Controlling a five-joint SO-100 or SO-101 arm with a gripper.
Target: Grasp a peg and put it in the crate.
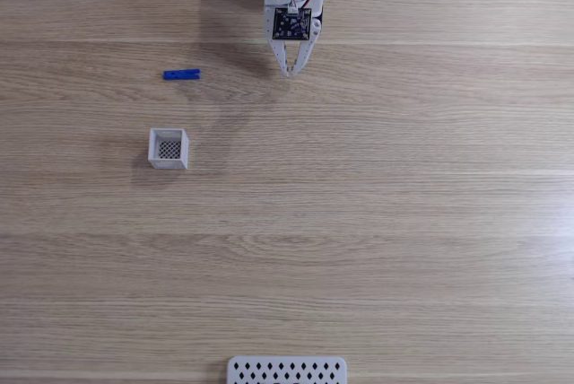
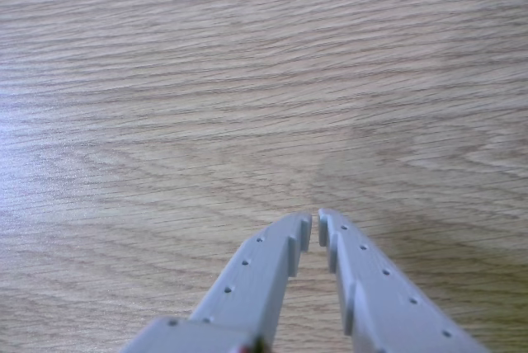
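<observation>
We have not begun the grasp: our claw (image 1: 291, 70) hangs pressed together and empty at twelve o'clock. The peg (image 1: 181, 74) lies toward its nine o'clock, the crate (image 1: 169, 148) just beyond. Next we must spread and reach over.

My arm reaches in from the top edge of the fixed view, folded close, with my pincer (image 1: 292, 70) pointing down the frame. In the other view my pincer (image 2: 314, 229) has its two grey fingers drawn together, tips nearly touching, holding nothing.
</observation>
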